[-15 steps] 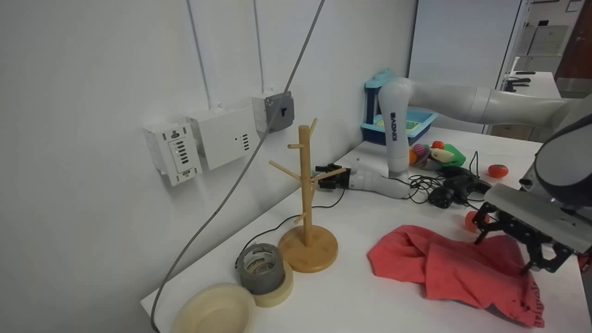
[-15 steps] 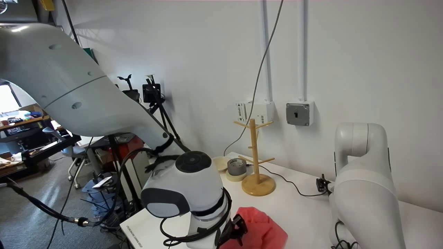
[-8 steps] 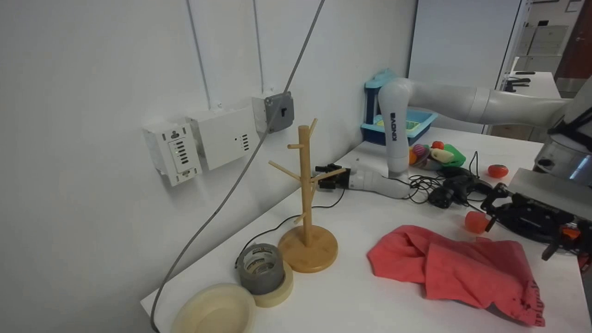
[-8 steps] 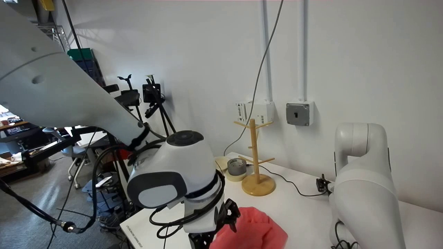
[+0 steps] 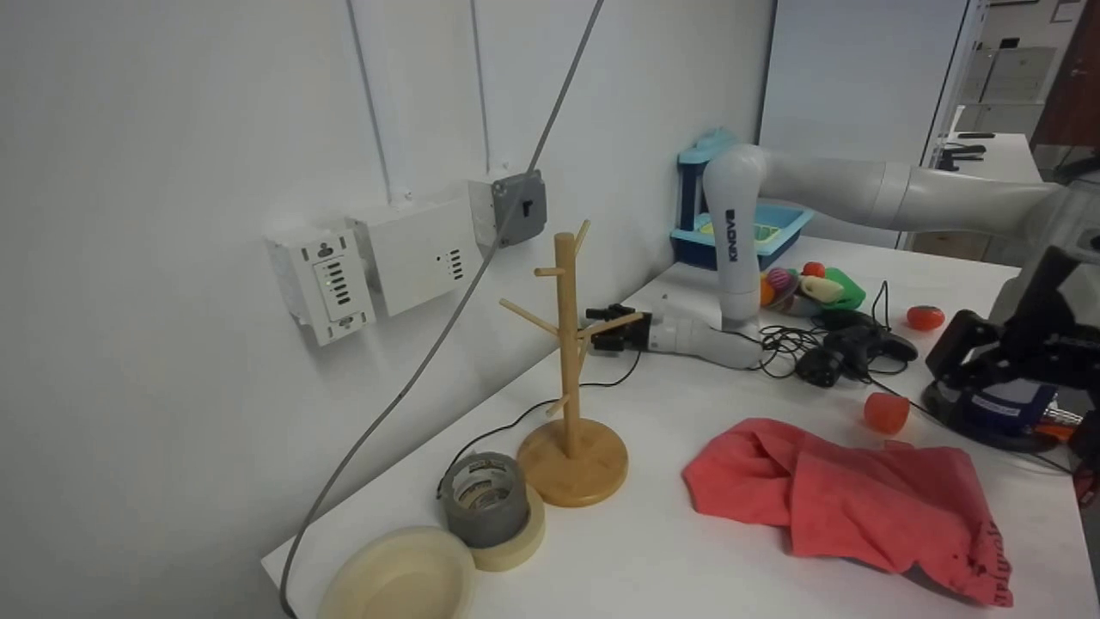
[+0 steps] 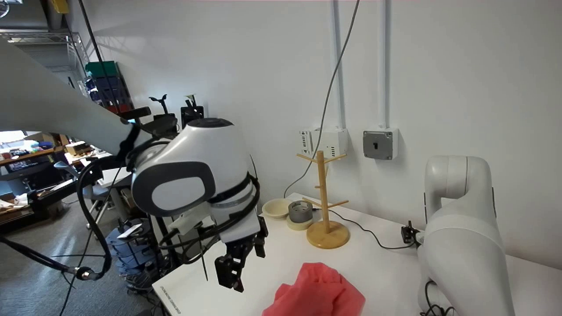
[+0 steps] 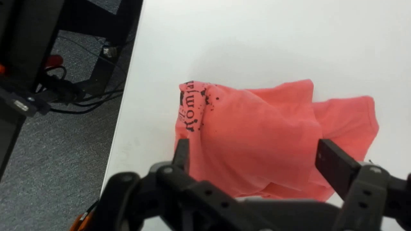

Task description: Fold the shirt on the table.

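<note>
The shirt is a salmon-red cloth (image 5: 859, 503) lying in a loose, wrinkled bundle on the white table (image 5: 636, 567). It also shows in an exterior view (image 6: 320, 294) and in the wrist view (image 7: 257, 138). Its dark lettering is at one end, and a sleeve-like part sticks out at the opposite end. My gripper (image 7: 252, 150) is open with nothing between its fingers and hovers above the shirt, apart from it. In an exterior view the gripper (image 6: 246, 267) hangs beside the shirt, above the table. In another exterior view it is partly cut off at the right edge.
A wooden mug tree (image 5: 571, 464), tape rolls (image 5: 485, 503) and a cream bowl (image 5: 400, 576) stand near the wall. A red cup (image 5: 885, 413), cables and a black controller (image 5: 851, 348) lie near a second arm (image 5: 735, 232). The table's edge (image 7: 123, 93) shows beside the shirt.
My gripper has risen off the shirt, moved away from it towards the table's edge, and turned. The shirt lies almost unchanged.
</note>
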### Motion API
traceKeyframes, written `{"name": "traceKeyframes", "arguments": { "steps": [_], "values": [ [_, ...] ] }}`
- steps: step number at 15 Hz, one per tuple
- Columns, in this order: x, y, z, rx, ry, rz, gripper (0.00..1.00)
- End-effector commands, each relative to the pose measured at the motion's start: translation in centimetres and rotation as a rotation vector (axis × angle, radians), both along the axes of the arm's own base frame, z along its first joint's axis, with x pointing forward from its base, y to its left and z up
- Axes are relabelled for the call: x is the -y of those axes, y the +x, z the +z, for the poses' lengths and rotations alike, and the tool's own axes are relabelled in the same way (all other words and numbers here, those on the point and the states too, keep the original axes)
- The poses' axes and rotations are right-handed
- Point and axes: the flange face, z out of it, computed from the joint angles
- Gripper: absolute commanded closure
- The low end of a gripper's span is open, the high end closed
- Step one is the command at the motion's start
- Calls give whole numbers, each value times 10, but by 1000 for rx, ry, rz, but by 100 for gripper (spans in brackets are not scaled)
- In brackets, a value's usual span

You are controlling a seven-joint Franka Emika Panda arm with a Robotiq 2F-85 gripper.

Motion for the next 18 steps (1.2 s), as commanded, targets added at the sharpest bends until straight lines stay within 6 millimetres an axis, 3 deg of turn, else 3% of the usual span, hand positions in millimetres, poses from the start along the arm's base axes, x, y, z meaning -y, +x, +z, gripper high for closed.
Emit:
{"name": "traceKeyframes", "arguments": {
  "steps": [1,8,17,18],
  "values": [
    [-8,-23,35,-26,-37,194,0],
    [-23,-51,78,-23,-145,489,0],
    [-30,-93,119,138,-191,641,0],
    [-36,-69,112,93,-189,616,0]
  ]
}}
